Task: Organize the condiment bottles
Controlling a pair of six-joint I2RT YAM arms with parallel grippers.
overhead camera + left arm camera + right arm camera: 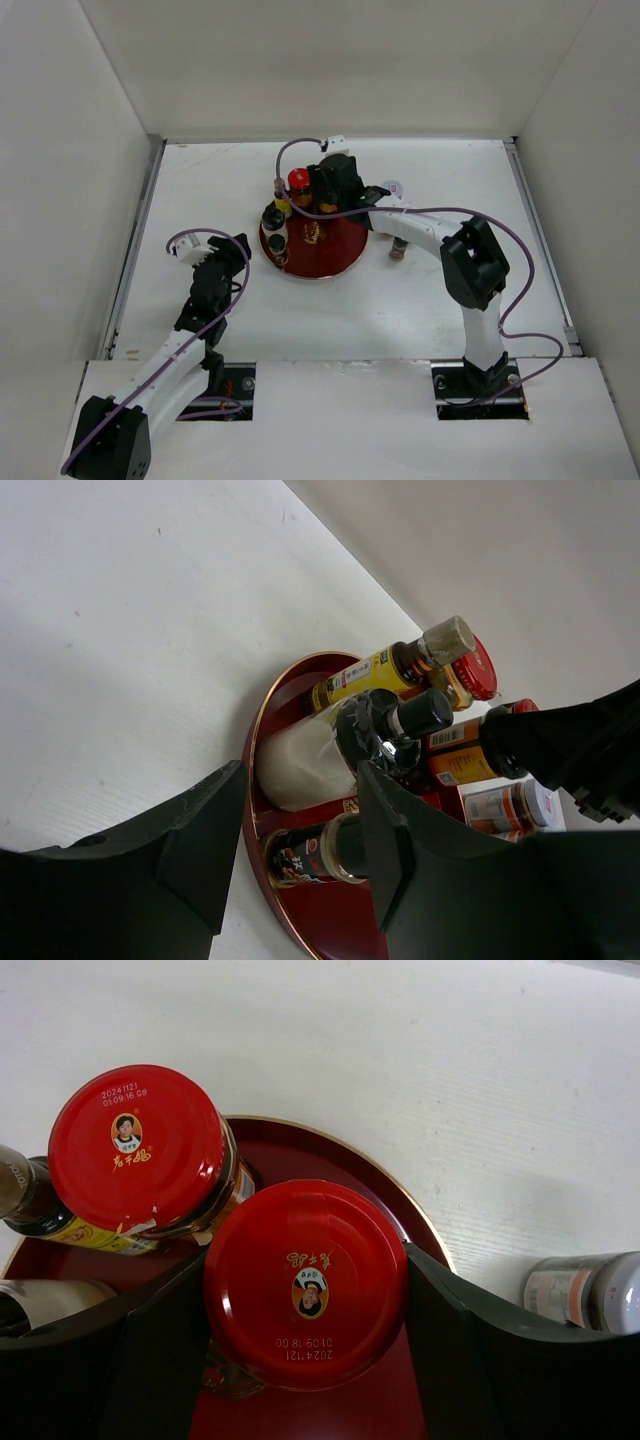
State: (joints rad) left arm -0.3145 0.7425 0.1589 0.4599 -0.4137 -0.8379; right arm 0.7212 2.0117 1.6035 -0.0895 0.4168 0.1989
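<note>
The round red tray (335, 250) holds several condiment bottles. My right gripper (326, 196) is over the tray's back part, shut on a red-capped amber jar (305, 1285) that stands on the tray (322, 1150). A second red-capped jar (137, 1150) stands just beside it, with a slim yellowish bottle (22, 1200) to its left. My left gripper (232, 256) is open at the tray's left edge. Between its fingers I see a dark black-capped bottle (305, 852) on the tray (254, 810); beyond it are a white jar (295, 765) and the yellowish bottle (365, 677).
A white-lidded jar (393, 188) stands on the table right of the tray; it also shows in the right wrist view (585, 1292). A small brown bottle (398, 250) stands on the table under the right arm. White walls close in the table on three sides.
</note>
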